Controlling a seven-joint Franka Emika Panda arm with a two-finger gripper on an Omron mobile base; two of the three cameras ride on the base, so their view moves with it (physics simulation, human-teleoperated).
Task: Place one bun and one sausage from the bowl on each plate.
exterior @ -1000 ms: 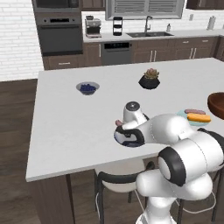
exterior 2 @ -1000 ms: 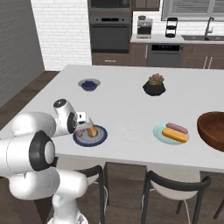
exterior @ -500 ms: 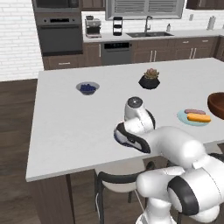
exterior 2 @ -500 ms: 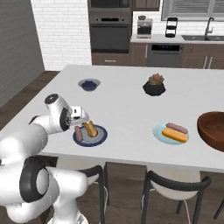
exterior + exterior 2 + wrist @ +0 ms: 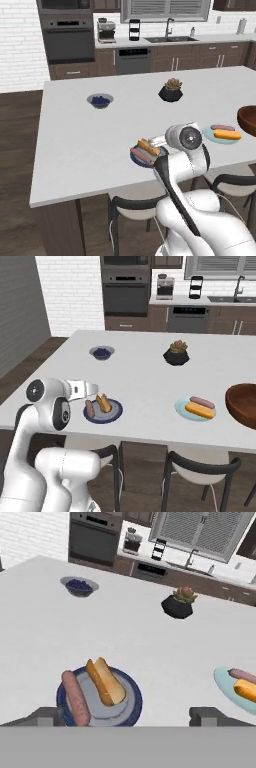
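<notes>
Left base view: white tabletop (image 5: 90, 135). Navy-rimmed plate (image 5: 141, 156) near the front edge, carrying a bun (image 5: 149, 147) and a sausage (image 5: 141, 153) side by side. The arm's wrist sits just right of it and hides part of the plate. Teal plate (image 5: 212, 136) farther right with a second bun (image 5: 227, 134) and second sausage (image 5: 219, 128). Wooden bowl (image 5: 248, 119) cut off at the right edge. Berry bowl (image 5: 100, 100) and plant pot (image 5: 171, 91) farther back.

Right base view: navy-rimmed plate (image 5: 103, 411) with bun (image 5: 104, 403) and sausage (image 5: 90, 407); hand just left of it. Teal plate (image 5: 183, 407) with its pair well to the right; wooden bowl (image 5: 244, 404) beyond it.

Hand view: jaws (image 5: 129, 716) spread wide, holding nothing, the two fingertips (image 5: 46, 715) at opposite sides, above the front of the navy-rimmed plate (image 5: 131, 692). Bun (image 5: 106, 682) and sausage (image 5: 75, 697) lie on it, apart from both tips.
</notes>
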